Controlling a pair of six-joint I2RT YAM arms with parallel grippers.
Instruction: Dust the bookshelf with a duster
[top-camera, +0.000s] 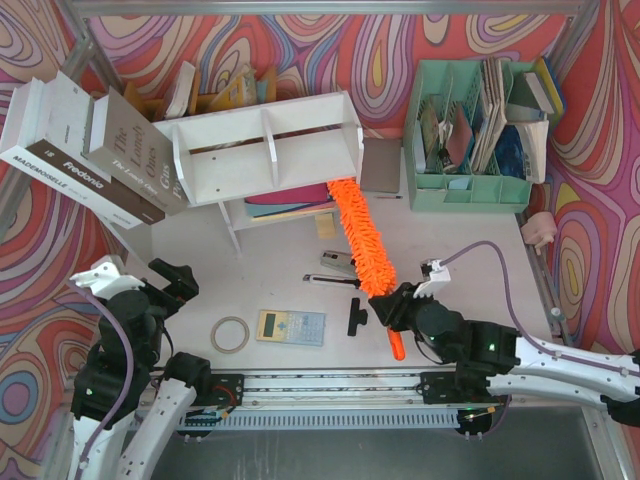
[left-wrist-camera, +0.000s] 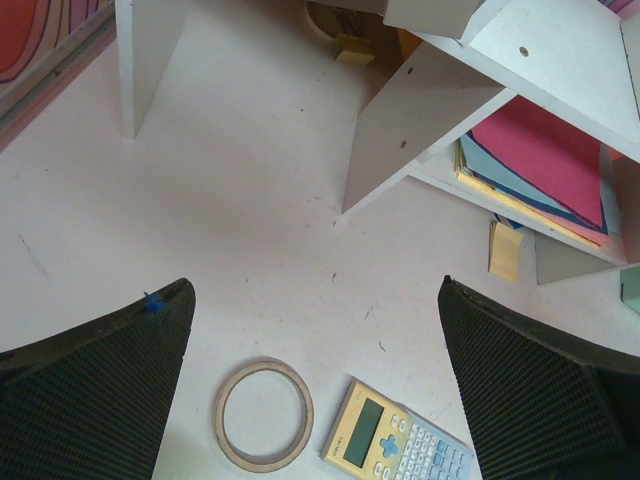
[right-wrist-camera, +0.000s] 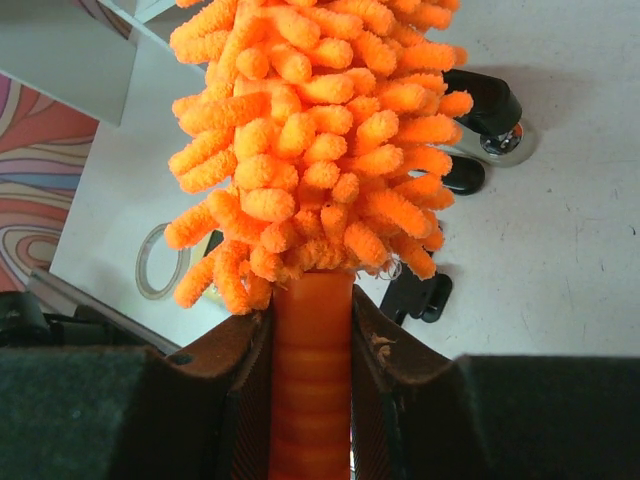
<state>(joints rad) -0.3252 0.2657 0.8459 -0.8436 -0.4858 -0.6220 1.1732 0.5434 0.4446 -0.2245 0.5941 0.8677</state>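
The white bookshelf (top-camera: 270, 150) stands at the back middle, with pink and blue folders (top-camera: 290, 195) in its lower tier. It also shows in the left wrist view (left-wrist-camera: 430, 110). The orange fluffy duster (top-camera: 362, 240) slants from the shelf's lower right opening down to my right gripper (top-camera: 395, 312). In the right wrist view the right gripper (right-wrist-camera: 312, 320) is shut on the duster's orange handle (right-wrist-camera: 312, 390), just below the fluff (right-wrist-camera: 310, 130). My left gripper (top-camera: 175, 280) is open and empty, low at the left, above the table (left-wrist-camera: 315, 285).
A mint-green file organizer (top-camera: 470, 130) stands back right. Large books (top-camera: 90, 150) lean at the back left. A tape ring (top-camera: 230, 334), a calculator (top-camera: 291, 327), a stapler (top-camera: 340, 265) and a black clip (top-camera: 357, 317) lie on the table near the front.
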